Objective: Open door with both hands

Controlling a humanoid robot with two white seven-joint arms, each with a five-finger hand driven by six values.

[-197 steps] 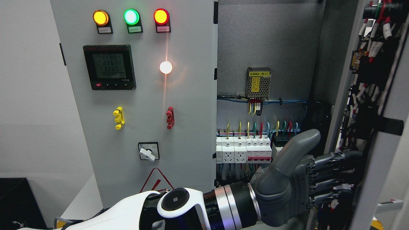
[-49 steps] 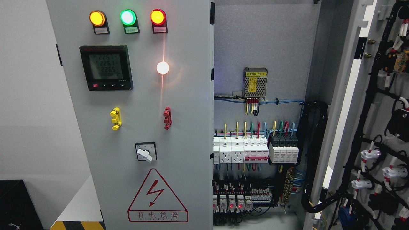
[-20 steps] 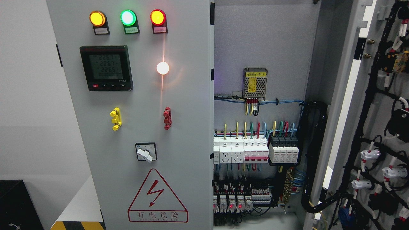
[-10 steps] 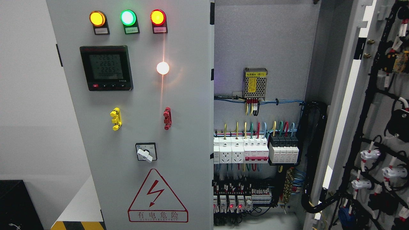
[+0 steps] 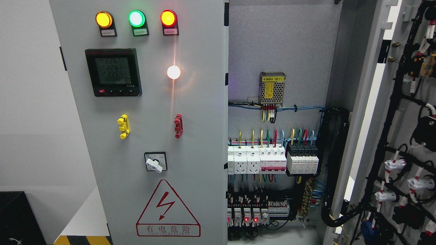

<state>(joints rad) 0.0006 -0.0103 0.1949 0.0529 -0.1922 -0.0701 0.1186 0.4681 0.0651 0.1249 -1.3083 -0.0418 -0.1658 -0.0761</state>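
Observation:
The grey electrical cabinet fills the head view. Its left door [image 5: 150,102] stands flat toward me, carrying three lit lamps, a black meter [image 5: 113,72], yellow and red handles and a rotary switch [image 5: 156,162]. The right door [image 5: 405,129] is swung wide open at the far right, its inner face with black cable looms turned toward me. Between them the cabinet interior [image 5: 279,51] shows, with a row of breakers [image 5: 272,161] and coloured wires. Neither of my hands nor arms appears anywhere.
A red lightning warning triangle [image 5: 168,209] marks the left door's lower part. A black box [image 5: 17,217] and a yellow-black striped strip [image 5: 81,240] sit at the lower left before a white wall. A small power supply [image 5: 271,87] hangs inside the cabinet.
About ten seconds ago my left hand was on the right door's edge; since then it has left the view and the door stands wider open. Nothing has moved in the last second.

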